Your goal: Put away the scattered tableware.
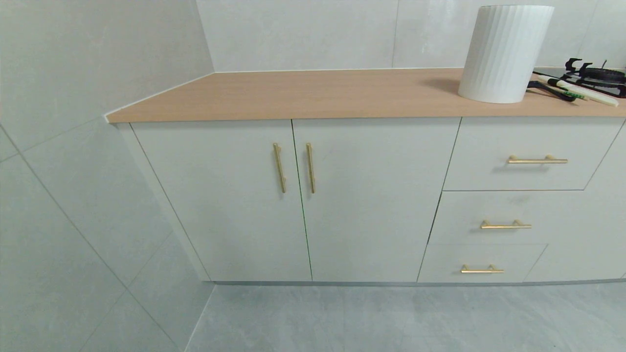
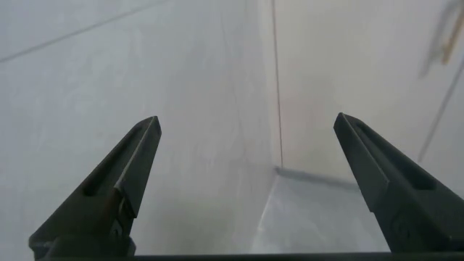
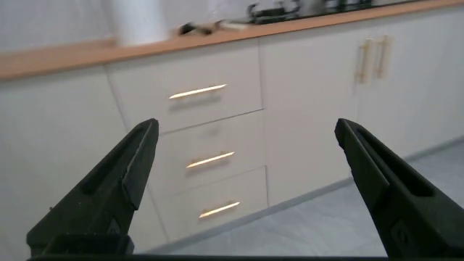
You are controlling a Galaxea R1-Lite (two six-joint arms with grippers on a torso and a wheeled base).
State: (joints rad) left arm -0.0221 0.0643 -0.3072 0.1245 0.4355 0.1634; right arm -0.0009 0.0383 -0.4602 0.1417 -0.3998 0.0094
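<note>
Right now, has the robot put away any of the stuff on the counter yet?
Not yet. Done: nothing visible; the utensils lie on the countertop beside the white container, and the drawers and cabinet doors are shut. In hand: nothing; the left gripper and right gripper are open and empty. Left: probably everything, picking up the utensils and stowing them.

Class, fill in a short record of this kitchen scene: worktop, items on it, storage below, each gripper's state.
Worktop: light brown wooden countertop
On it: tall white ribbed cylindrical container; cream-handled utensil beside it; black stove grate behind
Storage below: two pale cabinet doors, three pale drawers, all shut, gold handles
Left gripper: open, empty
Right gripper: open, empty, facing the drawers
</note>
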